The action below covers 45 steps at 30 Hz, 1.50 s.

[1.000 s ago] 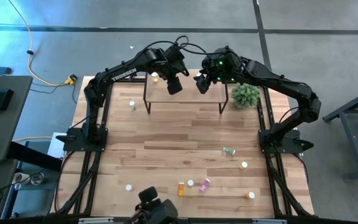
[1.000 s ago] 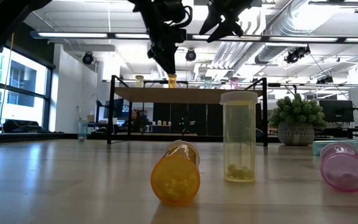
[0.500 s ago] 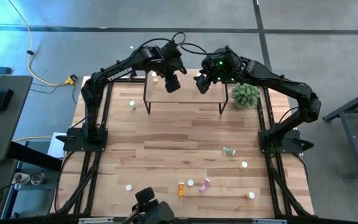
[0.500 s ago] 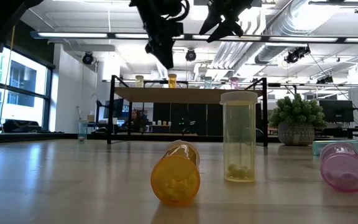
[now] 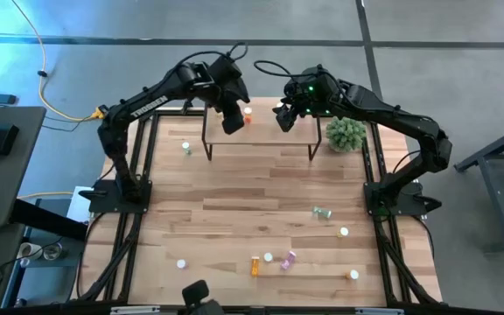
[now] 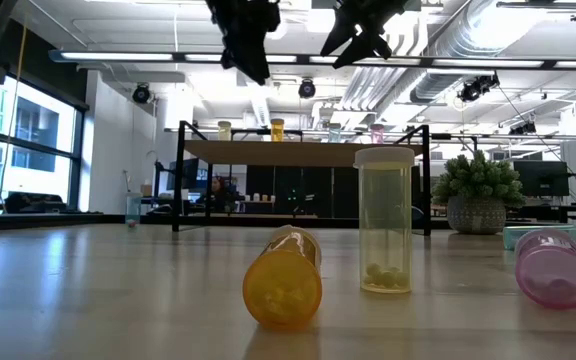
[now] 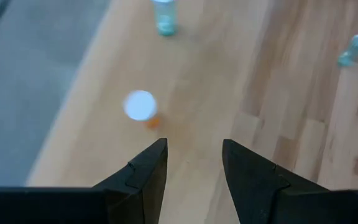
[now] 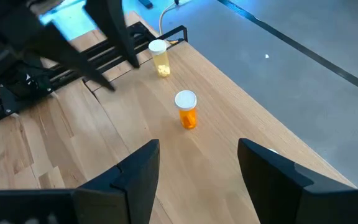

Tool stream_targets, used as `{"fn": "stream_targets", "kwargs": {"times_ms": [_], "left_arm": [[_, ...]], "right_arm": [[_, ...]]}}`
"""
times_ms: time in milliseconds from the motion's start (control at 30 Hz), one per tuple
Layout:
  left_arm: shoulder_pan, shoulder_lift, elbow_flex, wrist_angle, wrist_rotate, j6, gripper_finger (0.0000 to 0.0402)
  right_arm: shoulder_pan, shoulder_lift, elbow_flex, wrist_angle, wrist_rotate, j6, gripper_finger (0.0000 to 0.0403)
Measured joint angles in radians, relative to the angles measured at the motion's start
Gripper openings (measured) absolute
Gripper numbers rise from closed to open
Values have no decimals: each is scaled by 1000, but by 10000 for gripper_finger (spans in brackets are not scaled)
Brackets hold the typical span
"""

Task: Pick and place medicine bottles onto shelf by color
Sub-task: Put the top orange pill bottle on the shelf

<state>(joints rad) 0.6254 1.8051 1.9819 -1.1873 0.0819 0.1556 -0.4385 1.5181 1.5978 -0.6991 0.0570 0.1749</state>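
Orange medicine bottle (image 8: 187, 109) stands upright on the shelf (image 5: 265, 133) near its back edge, a yellow bottle (image 8: 159, 56) farther along. Left pincer (image 5: 232, 123) hovers above the shelf's left end, fingers parted and empty. Right pincer (image 5: 284, 118) hangs half open, also empty, over the shelf's right half.

An upright yellow bottle (image 6: 383, 220) stands on the table (image 6: 118, 290). Just left of it an orange bottle (image 6: 283, 278) lies on its side; a pink bottle (image 6: 555, 267) lies well right. Behind it stands the shelf (image 6: 303, 151) bearing small bottles, two grippers above.
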Motion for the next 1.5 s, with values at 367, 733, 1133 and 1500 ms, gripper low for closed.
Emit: {"fn": "stream_targets", "kwargs": {"times_ms": [367, 733, 1133, 1500], "left_arm": [[-44, -243, -570, 551, 3, -101, 145], [-65, -272, -916, 1065, -93, -93, 145], [-48, -244, -920, 1090, -79, -92, 145], [-36, -242, -920, 1126, -63, -58, 145]], "right_arm": [[0, 0, 0, 0, 0, 0, 208], [0, 0, 0, 0, 0, -5, 208], [0, 0, 0, 0, 0, -19, 208], [0, 0, 0, 0, 0, -18, 208]]}}
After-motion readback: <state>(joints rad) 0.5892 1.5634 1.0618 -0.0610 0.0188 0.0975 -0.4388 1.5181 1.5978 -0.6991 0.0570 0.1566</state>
